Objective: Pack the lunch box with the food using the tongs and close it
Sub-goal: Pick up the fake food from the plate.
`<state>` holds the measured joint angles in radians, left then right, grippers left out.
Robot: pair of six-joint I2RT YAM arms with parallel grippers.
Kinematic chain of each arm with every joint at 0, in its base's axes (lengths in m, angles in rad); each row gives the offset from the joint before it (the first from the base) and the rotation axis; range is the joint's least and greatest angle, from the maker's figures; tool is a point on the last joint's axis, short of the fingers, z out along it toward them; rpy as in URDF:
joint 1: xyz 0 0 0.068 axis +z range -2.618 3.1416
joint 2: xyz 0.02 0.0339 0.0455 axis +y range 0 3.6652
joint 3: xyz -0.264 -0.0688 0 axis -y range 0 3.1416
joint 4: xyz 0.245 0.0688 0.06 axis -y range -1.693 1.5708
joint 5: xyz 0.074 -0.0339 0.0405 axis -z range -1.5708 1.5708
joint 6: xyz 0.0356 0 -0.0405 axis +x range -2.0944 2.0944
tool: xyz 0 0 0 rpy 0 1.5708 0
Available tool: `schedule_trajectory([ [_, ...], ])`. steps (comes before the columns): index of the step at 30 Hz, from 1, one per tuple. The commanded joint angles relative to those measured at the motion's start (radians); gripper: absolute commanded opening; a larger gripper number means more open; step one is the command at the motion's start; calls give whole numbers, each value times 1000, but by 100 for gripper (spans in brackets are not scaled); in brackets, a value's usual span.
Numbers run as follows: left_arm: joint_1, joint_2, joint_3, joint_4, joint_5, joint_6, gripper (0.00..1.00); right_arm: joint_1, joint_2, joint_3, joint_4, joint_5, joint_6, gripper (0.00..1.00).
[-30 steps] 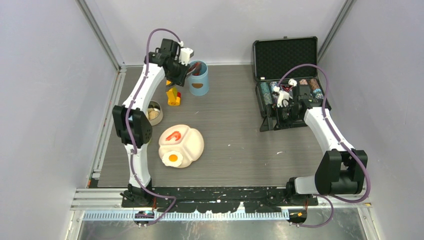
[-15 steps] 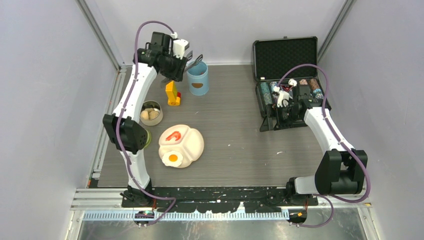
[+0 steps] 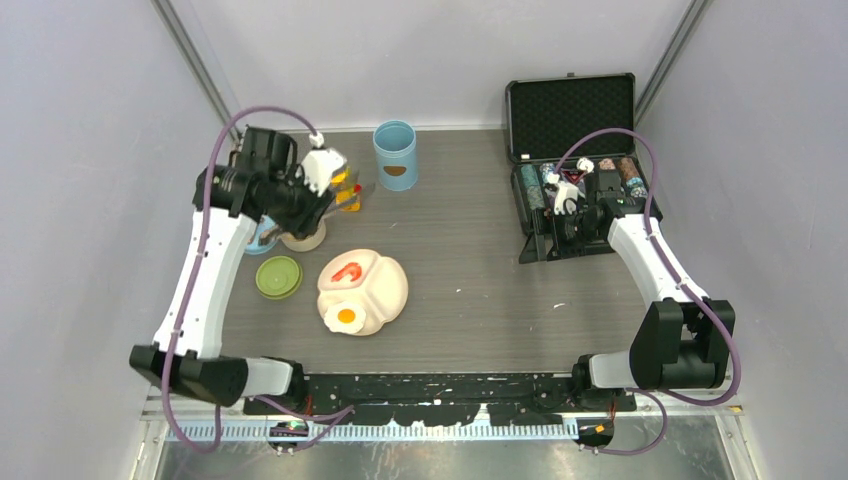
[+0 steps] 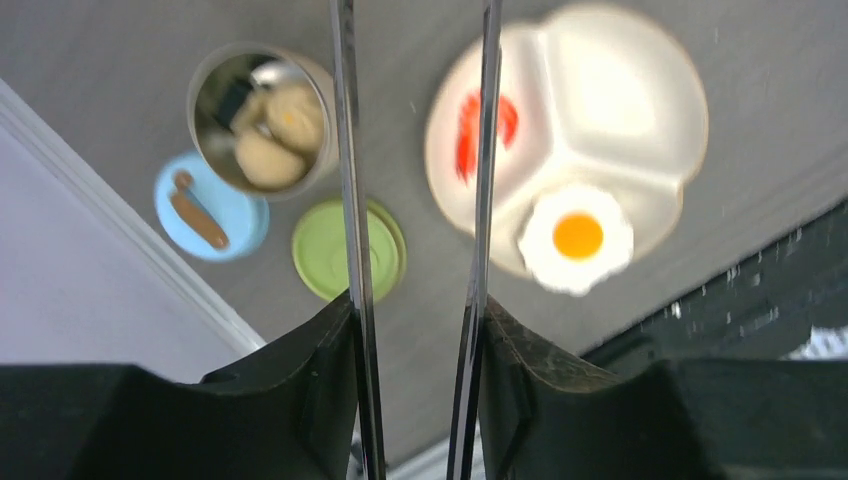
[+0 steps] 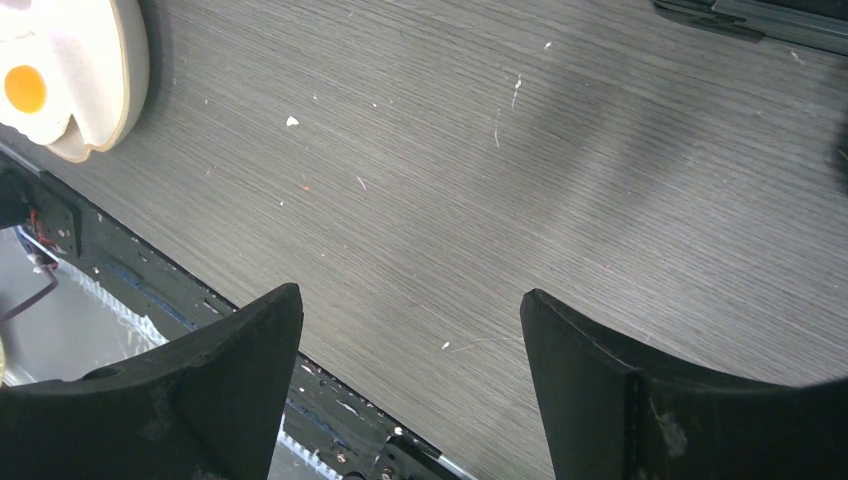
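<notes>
Tongs (image 4: 349,200) pinched in my left gripper (image 4: 415,310); their tips run off the top of my wrist view.
Steel bowl (image 4: 215,85), mostly hidden under my wrist from above, holds beige pieces (image 4: 265,155). Green lid (image 4: 325,250) and blue lid (image 4: 210,205) lie beside it. Plate (image 4: 620,90) holds shrimp (image 4: 505,120) and fried egg (image 4: 577,237). Canister (image 3: 395,155) stands at the back, inside unreadable. My right gripper (image 5: 410,310) is wide open, empty.

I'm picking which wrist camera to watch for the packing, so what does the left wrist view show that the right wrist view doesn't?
Only the left wrist view: the tongs held in the left gripper, the steel bowl with food in it, the blue lid, the green lid and the red shrimp. Only the right wrist view: the open right gripper over the table, and an edge of the black case. Both: the cream plate with the fried egg.
</notes>
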<state>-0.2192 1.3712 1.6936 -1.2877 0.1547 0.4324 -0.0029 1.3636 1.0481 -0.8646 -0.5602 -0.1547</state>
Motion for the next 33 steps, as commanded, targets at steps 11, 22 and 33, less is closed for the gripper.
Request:
schedule_trajectory([
  [11, 3, -174, -341, -161, -145, 230, 39, 3, -34, 3, 23, -20, 3, 85],
  [22, 2, -135, -434, -123, -232, 256, 36, 3, -36, 1, 23, -11, 1, 84],
  [33, -17, -84, -485, -62, -249, 250, 34, 3, -37, 9, 24, -3, 1, 84],
])
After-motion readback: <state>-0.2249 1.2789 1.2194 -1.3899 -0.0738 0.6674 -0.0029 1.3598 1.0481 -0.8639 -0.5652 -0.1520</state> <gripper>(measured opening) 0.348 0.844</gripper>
